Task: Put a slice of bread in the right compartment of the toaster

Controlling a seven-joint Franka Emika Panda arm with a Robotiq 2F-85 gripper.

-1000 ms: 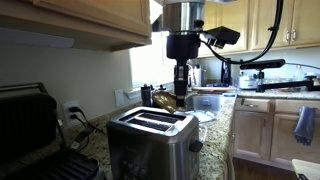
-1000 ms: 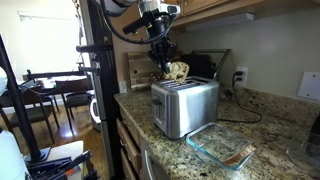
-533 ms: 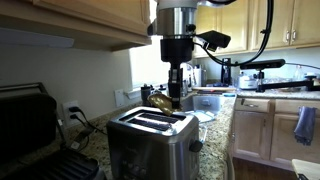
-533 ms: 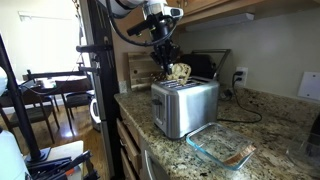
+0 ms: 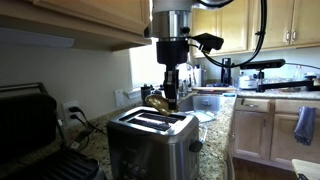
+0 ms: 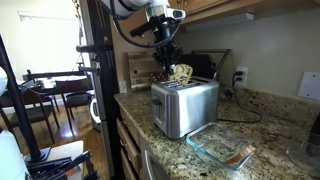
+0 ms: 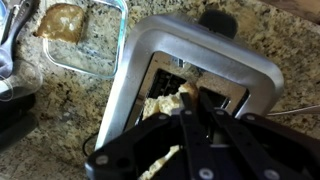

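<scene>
The brushed steel toaster (image 5: 150, 140) with two long slots stands on the granite counter; it also shows in an exterior view (image 6: 185, 103) and from above in the wrist view (image 7: 215, 60). My gripper (image 5: 169, 95) hangs straight down over the toaster, shut on a pale slice of bread (image 5: 158, 101). In an exterior view the gripper (image 6: 172, 70) holds the bread (image 6: 180, 73) just above the toaster's top. In the wrist view the bread (image 7: 165, 105) hangs below the gripper (image 7: 192, 108) over the slots.
A black grill press (image 5: 35, 135) stands beside the toaster. A glass dish (image 6: 222, 148) with another bread slice (image 7: 62, 20) lies on the counter near the edge. The grill press (image 6: 205, 65) sits at the wall behind, with a cord and wall outlets (image 6: 240, 76).
The gripper with the bread has shifted slightly sideways above the toaster and stayed at about the same height. The toaster has not moved.
</scene>
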